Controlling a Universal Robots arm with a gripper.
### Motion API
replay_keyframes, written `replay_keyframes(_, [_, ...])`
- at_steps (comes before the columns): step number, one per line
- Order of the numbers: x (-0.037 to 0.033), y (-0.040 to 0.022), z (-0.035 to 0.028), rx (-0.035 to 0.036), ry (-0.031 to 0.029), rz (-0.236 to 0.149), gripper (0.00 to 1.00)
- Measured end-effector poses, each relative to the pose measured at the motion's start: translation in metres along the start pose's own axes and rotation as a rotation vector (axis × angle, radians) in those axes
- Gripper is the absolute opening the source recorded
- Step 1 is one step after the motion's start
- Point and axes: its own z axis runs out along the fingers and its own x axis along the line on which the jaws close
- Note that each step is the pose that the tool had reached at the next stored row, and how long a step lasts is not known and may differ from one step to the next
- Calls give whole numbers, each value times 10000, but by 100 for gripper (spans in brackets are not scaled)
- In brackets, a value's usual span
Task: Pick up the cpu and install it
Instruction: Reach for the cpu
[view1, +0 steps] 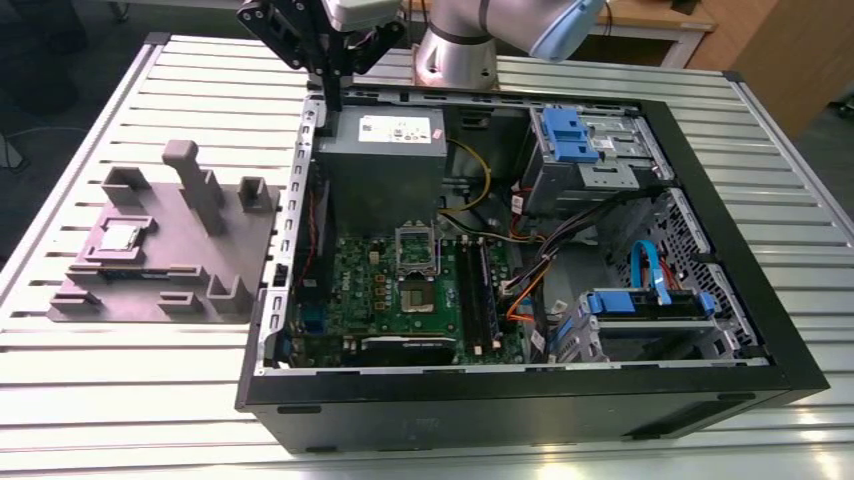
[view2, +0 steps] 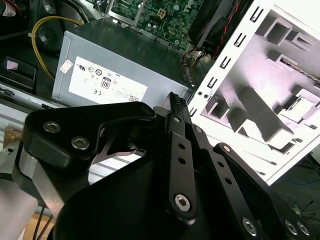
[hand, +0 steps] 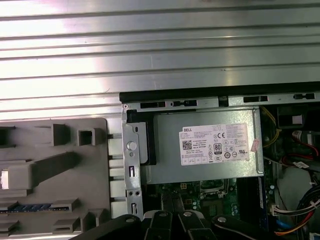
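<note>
The cpu (view1: 120, 237), a small silvery square with a pale rim, lies in a recess of the grey moulded plate (view1: 160, 280) at the exterior view's left. My gripper (view1: 330, 103) hangs above the back left corner of the open computer case (view1: 534, 385), well apart from the cpu. Its black fingers (view2: 175, 107) are pressed together and hold nothing. The silver-framed socket (view1: 418, 288) sits on the green motherboard (view1: 367, 290) in the middle of the case. In the first wrist view the gripper (hand: 170, 202) points down beside the case's metal wall.
A grey power supply (view1: 380, 150) with a white label fills the case's back left, just below the gripper. Blue drive brackets (view1: 567, 135) and loose cables (view1: 534, 270) crowd the case's right side. Tall posts (view1: 200, 190) rise from the moulded plate. Everything stands on a slatted metal table (view1: 134, 400).
</note>
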Motion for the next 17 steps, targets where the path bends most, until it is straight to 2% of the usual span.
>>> replay_keyframes(17, [71,-5,4,1,1,0,10])
